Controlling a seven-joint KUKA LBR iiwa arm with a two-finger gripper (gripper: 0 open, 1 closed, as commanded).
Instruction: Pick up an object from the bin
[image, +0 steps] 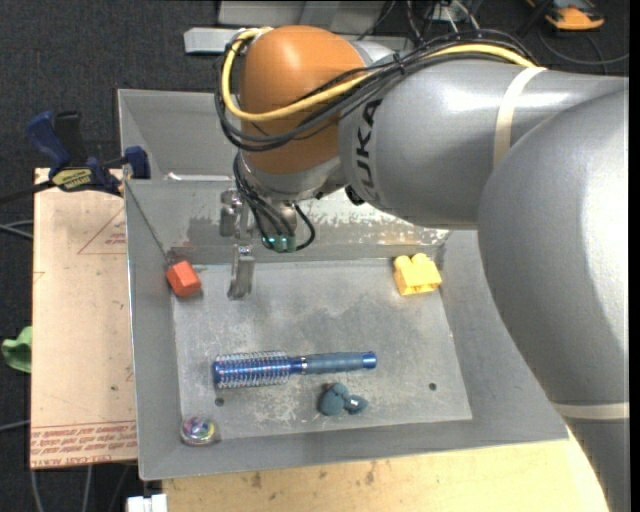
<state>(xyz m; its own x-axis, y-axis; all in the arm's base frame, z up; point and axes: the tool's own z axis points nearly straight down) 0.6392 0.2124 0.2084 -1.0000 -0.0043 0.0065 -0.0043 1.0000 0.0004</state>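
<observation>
Closest to the camera there's a little round shiny metal thing (198, 431), nearer than the bristle end of the blue hairbrush (295, 367), plus a small teal lump (342, 401) just in front of the brush's handle. The brush itself lies flat across the floor of the grey bin (330, 320). Past the brush on the view's left, an orange cube (183, 279) sits right where the floor meets the sloped wall. Past its handle end, a yellow block (417, 273). The gripper (239, 288) hangs beyond the brush's bristle end, just beside the cube, over bare floor. Honestly can't tell how wide the claw is, and I see nothing in it. My worry: going straight down grabs air or knocks the floor, and a sideways nudge could jam the cube against the wall.
</observation>
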